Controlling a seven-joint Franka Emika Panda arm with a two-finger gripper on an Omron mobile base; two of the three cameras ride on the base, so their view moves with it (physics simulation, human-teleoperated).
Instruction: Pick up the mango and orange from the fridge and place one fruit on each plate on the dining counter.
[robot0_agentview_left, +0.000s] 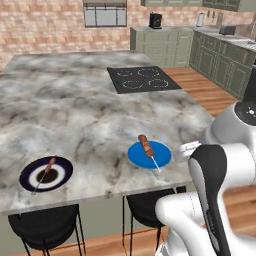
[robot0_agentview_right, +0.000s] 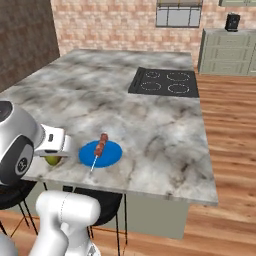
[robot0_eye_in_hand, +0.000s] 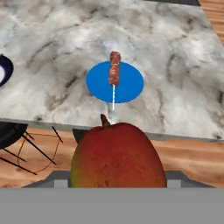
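At the near edge of the marble surface (robot0_agentview_left: 90, 105), the mango (robot0_eye_in_hand: 118, 155) is seen gripped in the claw (robot0_agentview_right: 54, 159), its red and yellow-green skin filling the lower middle of the hand view with the short stem pointing to twelve o'clock. In the right base view a small yellow-green part of the fruit is visible under the white hand, at about nine o'clock from the bright blue plate (robot0_agentview_right: 111, 155) and just off the surface edge. On that plate a meat skewer (robot0_agentview_left: 146, 146) is laid, its stick reaching past the rim toward the near edge. In the hand view the bright blue plate lies at twelve o'clock from the mango, apart from it. The dark navy plate (robot0_agentview_left: 62, 175) is set well to the left along the same edge in the left base view, and a second skewer (robot0_agentview_left: 46, 171) rests across it. A black cooktop (robot0_agentview_left: 141, 78) is set into the far part of the surface, and dark stools (robot0_agentview_left: 44, 227) stand below the near edge.
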